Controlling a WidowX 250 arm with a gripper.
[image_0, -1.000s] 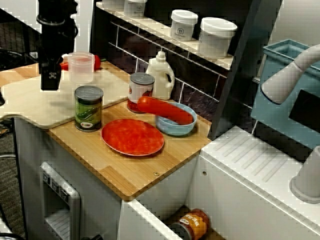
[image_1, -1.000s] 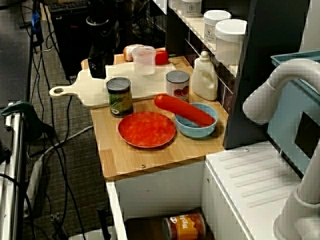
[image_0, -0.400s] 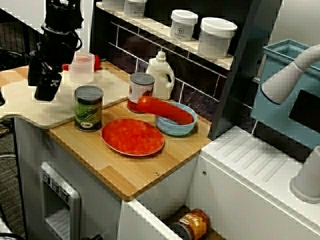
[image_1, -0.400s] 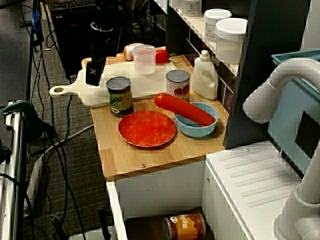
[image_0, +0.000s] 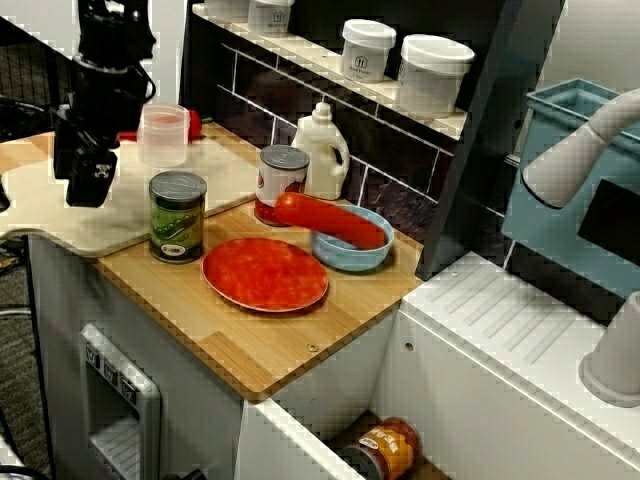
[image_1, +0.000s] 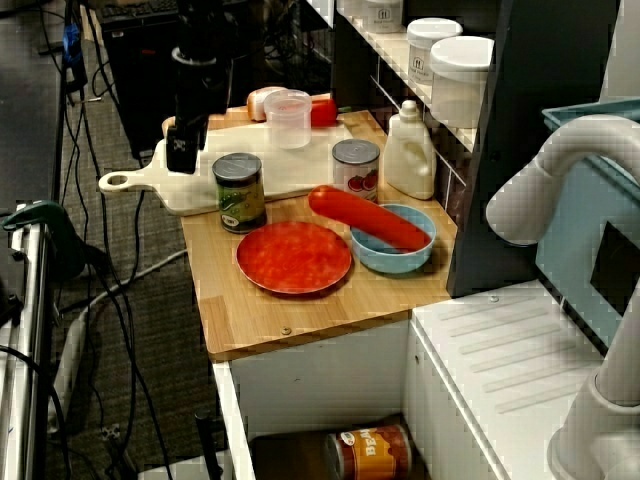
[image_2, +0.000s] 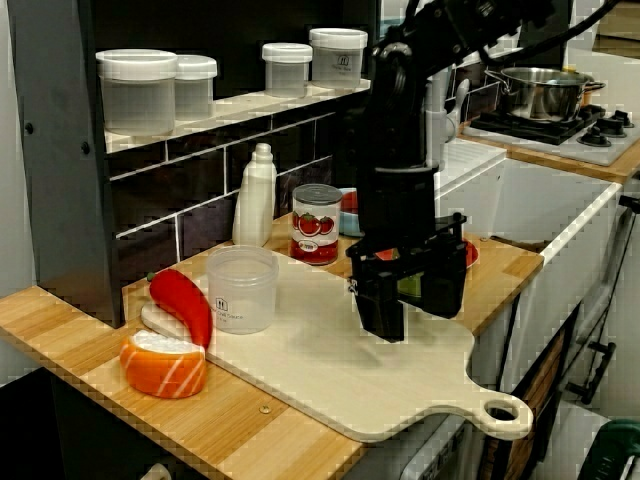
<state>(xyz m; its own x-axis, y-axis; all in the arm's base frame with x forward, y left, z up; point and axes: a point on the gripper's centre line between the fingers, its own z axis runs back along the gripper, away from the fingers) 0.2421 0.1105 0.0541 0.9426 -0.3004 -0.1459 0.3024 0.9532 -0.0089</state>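
My black gripper (image_2: 412, 300) hangs open and empty just above the pale cutting board (image_2: 330, 370), its fingers (image_2: 383, 315) pointing down and touching nothing. In the counter-front view the gripper (image_0: 85, 170) is over the board's left part, left of the green can (image_0: 177, 217). A clear plastic cup (image_2: 240, 290) stands on the board behind the gripper. In the high view the gripper (image_1: 181, 155) sits near the board's handle end. Past the green can are a tomato can (image_0: 283, 182), a red plate (image_0: 265, 273) and a blue bowl (image_0: 345, 262) holding a long red sausage-like piece (image_0: 330, 220).
A white bottle (image_0: 322, 150) stands by the tiled wall. A salmon sushi piece (image_2: 165, 362) and a red pepper (image_2: 185, 300) lie at the board's far end. White-lidded jars (image_0: 432, 72) fill the shelf above. A white drainer (image_0: 520, 350) adjoins on the right.
The wrist has turned, so the fingers that looked narrow and straight down now show apart. The gripper has shifted slightly left and lower over the board. Nothing else moved.
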